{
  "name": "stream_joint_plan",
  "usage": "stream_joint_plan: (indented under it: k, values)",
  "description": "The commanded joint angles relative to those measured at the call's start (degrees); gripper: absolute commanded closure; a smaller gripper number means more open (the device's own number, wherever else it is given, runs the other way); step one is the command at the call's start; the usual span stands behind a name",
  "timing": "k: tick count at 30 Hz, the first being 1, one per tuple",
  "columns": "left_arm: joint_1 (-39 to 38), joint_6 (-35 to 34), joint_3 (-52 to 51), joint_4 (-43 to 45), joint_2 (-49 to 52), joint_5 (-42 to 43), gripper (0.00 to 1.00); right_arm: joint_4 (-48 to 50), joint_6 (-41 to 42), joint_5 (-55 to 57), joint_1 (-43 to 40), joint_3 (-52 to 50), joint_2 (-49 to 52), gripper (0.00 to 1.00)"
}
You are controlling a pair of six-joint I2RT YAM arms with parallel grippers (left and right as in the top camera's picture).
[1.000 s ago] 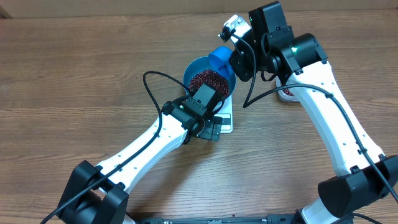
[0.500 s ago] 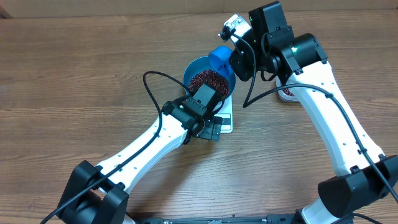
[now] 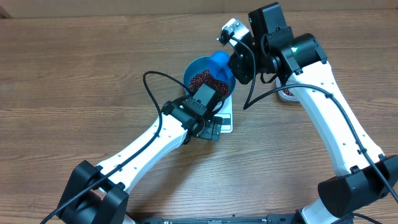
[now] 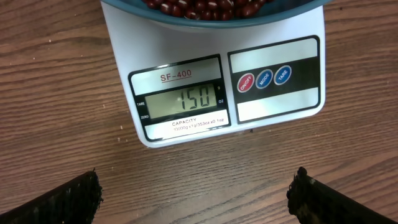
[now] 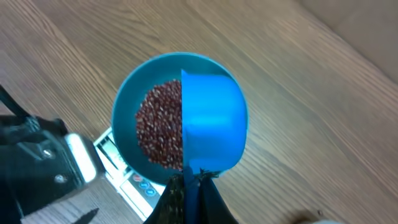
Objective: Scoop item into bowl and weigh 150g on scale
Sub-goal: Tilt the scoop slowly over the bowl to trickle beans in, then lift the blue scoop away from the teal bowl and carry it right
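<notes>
Since the display (image 4: 180,99) on the scale (image 4: 124,37) reads 150, I judge the weighing met, and the job now is to add nothing more. My right gripper (image 5: 189,180) is clamped tight on the handle of the scoop (image 5: 211,124). In my right wrist view the scoop hangs over the 3 o'clock half of the bowl (image 5: 121,118). The beans (image 5: 158,130) fill the 9 o'clock half of the bowl, and the bowl sits on the scale. From above, the scoop is at about 1 o'clock on the bowl's rim.

I cannot see into the scoop, so I cannot tell whether any beans are left in it. To do this well, I should turn the scoop mouth-up before I move it anywhere. Then I should lift it straight up and carry it off toward 3 o'clock without brushing the rim. A knock on the bowl would push the reading off, and a single stray bean would overshoot it.

My left gripper (image 4: 196,193) is spread wide and holds nothing. It hovers above the table (image 4: 62,93) at 6 o'clock of the scale, apart from it. I should hold it there, clear of the platform, so its camera has the figure in view while the right arm draws away.
</notes>
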Motion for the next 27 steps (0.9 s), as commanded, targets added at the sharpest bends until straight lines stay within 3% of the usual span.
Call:
stream_joint_plan:
  k: [1,10,18,27]
  values:
    - [0.1,1.1,-0.1,0.0,-0.3,0.1,0.0,1.2,0.7,-2.0,0.5,1.5,-0.6,0.96]
    - [0.1,1.1,-0.1,0.0,-0.3,0.1,0.0,1.2,0.8,-1.3,0.5,1.5,0.4,0.96]
    - [0.1,1.1,-0.1,0.0,-0.3,0.1,0.0,3.1,7.4,-1.7,0.3,1.5,0.4,0.96]
    - [0.1,1.1,-0.1,0.0,-0.3,0.1,0.0,4.2,16.1,-15.0,-7.1,1.6,0.2,0.96]
